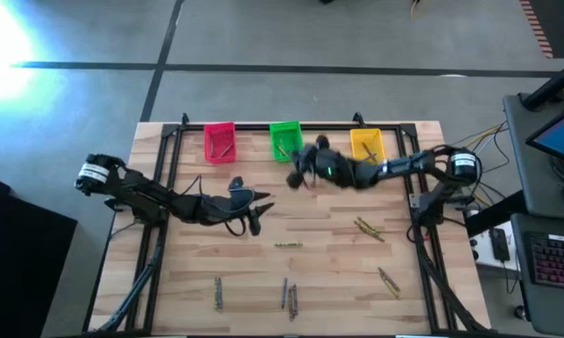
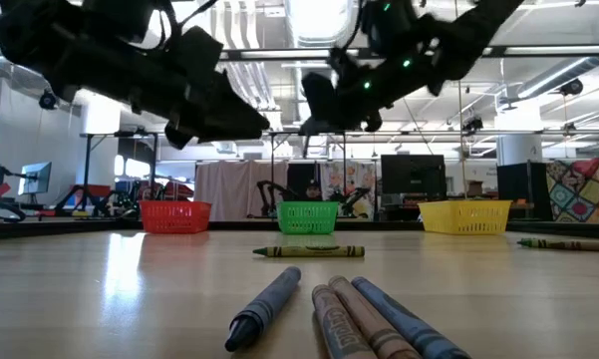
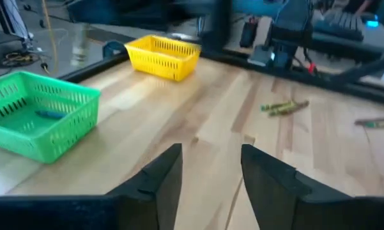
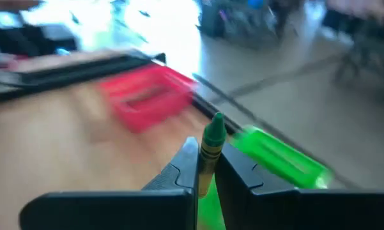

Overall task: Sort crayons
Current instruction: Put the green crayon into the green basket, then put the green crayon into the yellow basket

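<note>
Right wrist view: right gripper (image 4: pixel 206 167) pinches a green crayon (image 4: pixel 211 151) upright, beside the green bin (image 1: pixel 285 139) (red bin (image 1: pixel 220 141) further off). Left gripper (image 3: pixel 211 176) spread, empty, over bare table (image 1: pixel 319 263) mid-left. Other crayons (image 1: pixel 288 297) lie scattered along the near edge.

**Colours on the Table**

Pale striped wooden table (image 1: pixel 328 253) carries three plastic mesh bins: red bin (image 1: pixel 220 141), green bin (image 1: pixel 284 137) beside it, yellow bin (image 1: pixel 367 144) beyond. Dark right gripper (image 4: pixel 206 167) grips a green crayon (image 4: pixel 211 150).
</note>
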